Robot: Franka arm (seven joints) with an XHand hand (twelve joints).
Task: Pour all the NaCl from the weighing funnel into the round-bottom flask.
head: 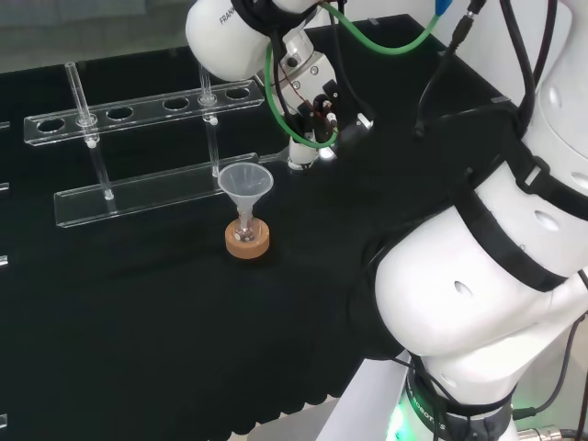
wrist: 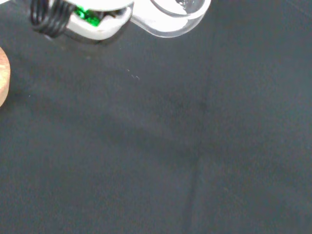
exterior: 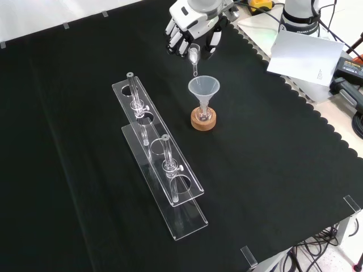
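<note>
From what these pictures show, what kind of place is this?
Probably a chemistry laboratory bench set up for robot trials. A clear plastic funnel sits in a small glass flask on a cork ring stand, a clear acrylic tube rack stands on the black cloth, and the black and white hand holds a small glass weighing funnel.

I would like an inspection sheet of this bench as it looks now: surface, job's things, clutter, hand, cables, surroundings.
Surface: black cloth, flat, no spill seen.
Job's things: weighing funnel in the hand, tilted, spout down toward the clear funnel; that funnel sits in the round-bottom flask on a cork ring.
Clutter: clear tube rack to the left in the front view, with glass tubes in it.
Hand: hand above the funnel, fingers curled round the weighing funnel.
Cables: green and black cables along the arm.
Surroundings: white sheet beyond the cloth's edge.
</note>
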